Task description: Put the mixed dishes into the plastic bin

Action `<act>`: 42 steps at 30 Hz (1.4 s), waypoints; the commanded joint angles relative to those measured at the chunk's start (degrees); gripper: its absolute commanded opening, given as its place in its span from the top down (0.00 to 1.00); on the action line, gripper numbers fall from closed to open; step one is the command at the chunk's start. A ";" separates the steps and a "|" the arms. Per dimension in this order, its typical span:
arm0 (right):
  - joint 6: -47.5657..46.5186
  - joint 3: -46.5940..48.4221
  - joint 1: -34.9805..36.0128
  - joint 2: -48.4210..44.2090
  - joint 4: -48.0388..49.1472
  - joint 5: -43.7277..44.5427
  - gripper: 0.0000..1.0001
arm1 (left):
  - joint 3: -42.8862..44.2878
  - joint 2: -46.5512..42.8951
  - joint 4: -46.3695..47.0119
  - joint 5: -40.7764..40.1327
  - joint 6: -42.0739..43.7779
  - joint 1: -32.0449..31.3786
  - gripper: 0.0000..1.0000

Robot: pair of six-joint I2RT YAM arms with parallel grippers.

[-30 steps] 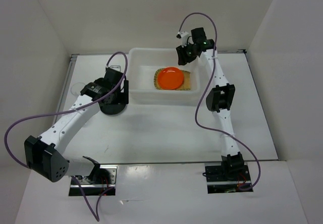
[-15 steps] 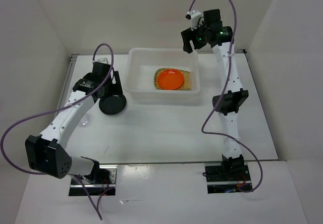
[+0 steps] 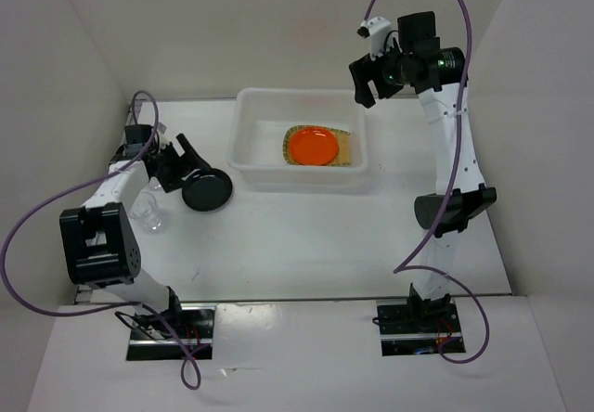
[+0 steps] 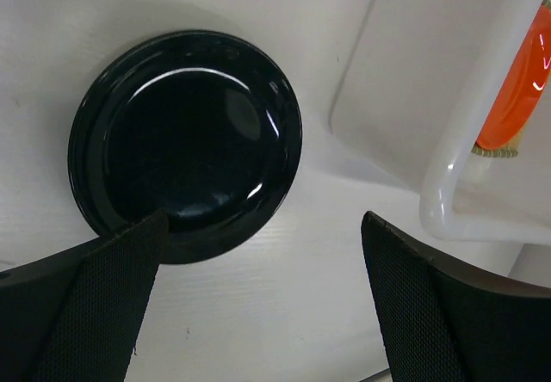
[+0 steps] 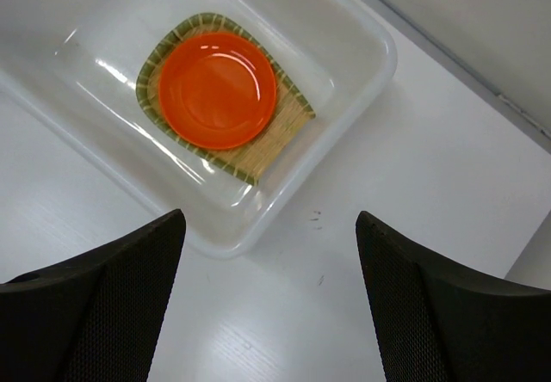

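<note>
Left of the plastic bin, where the black plate lies on the table beneath your left gripper, fingers spread and empty, note that a shallow bite on its glossy rim may slip; right gripper likewise spread.

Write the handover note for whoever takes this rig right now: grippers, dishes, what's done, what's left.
Left gripper: open, empty, low at the black plate.
Right gripper: open, empty, raised over the plastic bin, at its far right corner.
Done: the bamboo tray lies in the bin with the orange plate on it.
Left: the black plate sits on the table just left of the bin. One clear cup stands near the left arm. I can make out the second cup just behind it, partly hidden by the left gripper.
</note>
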 commanded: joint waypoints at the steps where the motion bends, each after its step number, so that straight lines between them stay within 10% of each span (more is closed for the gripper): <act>1: -0.79 -3.11 0.21 -3.45 -1.82 1.74 0.15 | 4.44 2.30 4.16 6.35 3.95 0.50 0.01; 17: -1.93 -3.82 0.21 -4.70 -1.82 4.72 0.15 | 16.92 14.61 -8.93 -4.82 10.74 1.82 0.01; 42: -2.46 -6.72 0.21 -7.69 -1.82 5.52 0.16 | 12.71 17.34 -7.88 -13.69 10.74 -0.28 0.01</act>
